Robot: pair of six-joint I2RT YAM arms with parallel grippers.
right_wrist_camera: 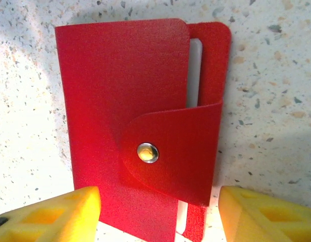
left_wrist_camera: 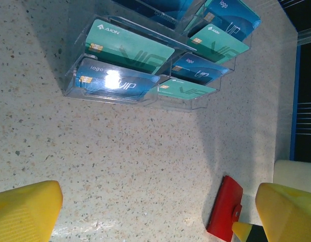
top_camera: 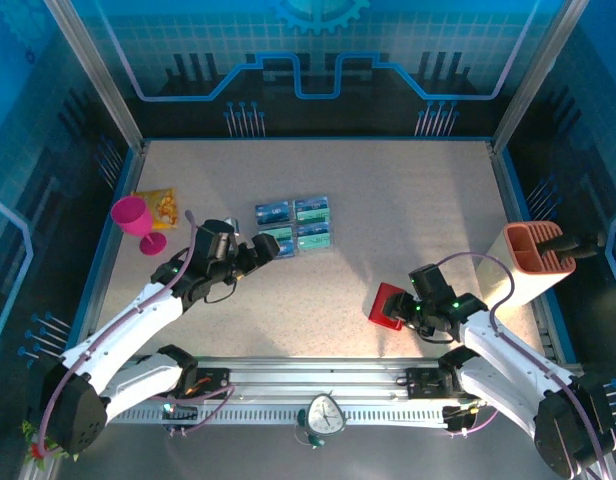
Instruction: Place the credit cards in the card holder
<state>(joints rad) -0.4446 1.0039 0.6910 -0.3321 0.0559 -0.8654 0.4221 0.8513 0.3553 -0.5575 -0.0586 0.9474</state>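
Spread either side of the snapped-shut red card holder (right_wrist_camera: 120, 91), flat on the table (right_wrist_camera: 276, 75): right gripper (right_wrist_camera: 158, 214), contact hard to judge, holder's near edge cut off. Gaping wide, empty: left gripper (left_wrist_camera: 155, 212), short of the credit cards (left_wrist_camera: 127, 50) in a clear tray (left_wrist_camera: 69, 89), farthest ones cropped.

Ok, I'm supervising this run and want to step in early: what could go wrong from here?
The card holder is snapped shut, so the right claw may just push it around. The credit cards sit in a clear tray; the open left claw could drag the tray along.
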